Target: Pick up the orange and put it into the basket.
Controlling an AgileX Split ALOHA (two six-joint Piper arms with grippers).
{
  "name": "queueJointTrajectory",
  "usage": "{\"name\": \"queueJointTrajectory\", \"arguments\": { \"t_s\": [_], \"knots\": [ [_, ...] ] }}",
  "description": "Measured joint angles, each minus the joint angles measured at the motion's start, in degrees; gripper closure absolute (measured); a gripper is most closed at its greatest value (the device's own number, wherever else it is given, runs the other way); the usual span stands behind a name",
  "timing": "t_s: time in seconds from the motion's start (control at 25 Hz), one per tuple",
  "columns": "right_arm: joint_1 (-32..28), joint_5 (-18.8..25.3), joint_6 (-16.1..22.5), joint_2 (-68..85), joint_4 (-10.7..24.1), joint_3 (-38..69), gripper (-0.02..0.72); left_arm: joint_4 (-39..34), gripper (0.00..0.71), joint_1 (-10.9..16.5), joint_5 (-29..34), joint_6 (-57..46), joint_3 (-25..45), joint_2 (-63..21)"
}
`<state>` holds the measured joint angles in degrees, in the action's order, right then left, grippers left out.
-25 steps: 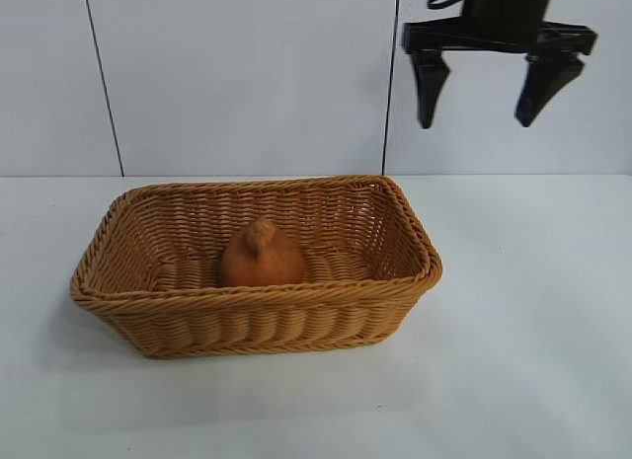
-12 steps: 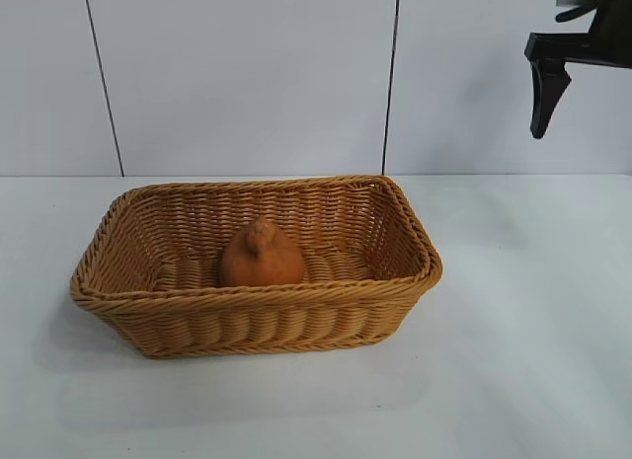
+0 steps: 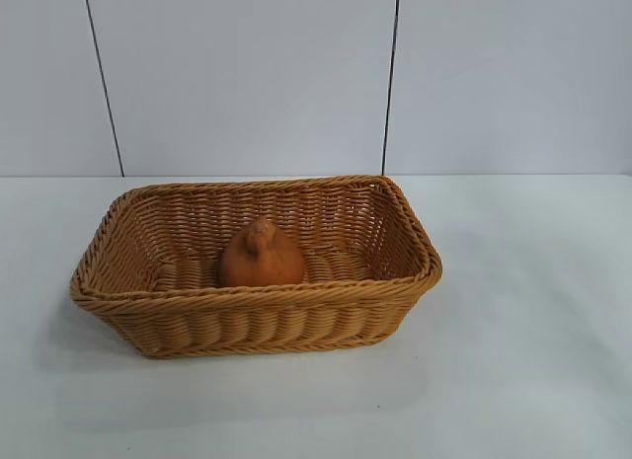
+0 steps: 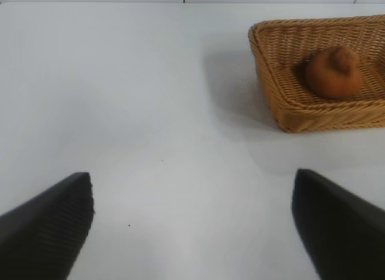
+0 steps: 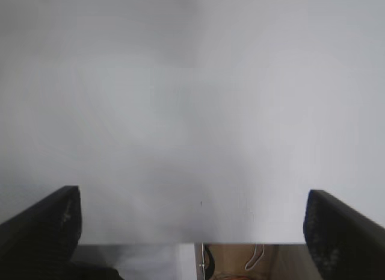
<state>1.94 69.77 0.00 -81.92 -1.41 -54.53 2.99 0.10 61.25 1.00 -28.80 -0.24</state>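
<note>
Your orange [image 3: 261, 255] sits inside the basket [image 3: 415, 244] on the bench [image 3: 533, 341]. Both tools, left tool [image 4: 192, 223] and right tool [image 5: 192, 223], stand spread apart and empty over bare bench. Little risk remains, unless an arm sweeps into the basket and shifts it.

White table [image 3: 533, 311] meets a pale panelled wall [image 3: 247, 74].

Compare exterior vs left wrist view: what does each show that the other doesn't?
Exterior only: more than a thin strip of the panelled wall behind the table, and the whole basket with no arm in frame. Left wrist only: the left gripper, jaws wide open and empty, over bare table well short of the basket. Both: the orange sitting inside the basket on the white table.
</note>
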Motion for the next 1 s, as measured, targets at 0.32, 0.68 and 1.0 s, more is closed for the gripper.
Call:
{"name": "queueJointTrajectory", "arguments": {
  "t_s": [0.32, 0.68, 1.0],
  "knots": [
    [0.0, -7.36, 0.0, 23.55, -0.05, 19.09, 0.01, 0.0, 0.071, 0.0, 0.0, 0.0, 0.0, 0.0],
    [0.0, -11.07, -1.58, 51.16, -0.05, 26.14, 0.01, 0.0, 0.071, 0.0, 0.0, 0.0, 0.0, 0.0],
    [0.0, -11.22, -1.58, 69.08, -0.05, 26.14, 0.01, 0.0, 0.071, 0.0, 0.0, 0.0, 0.0, 0.0]
  ]
}}
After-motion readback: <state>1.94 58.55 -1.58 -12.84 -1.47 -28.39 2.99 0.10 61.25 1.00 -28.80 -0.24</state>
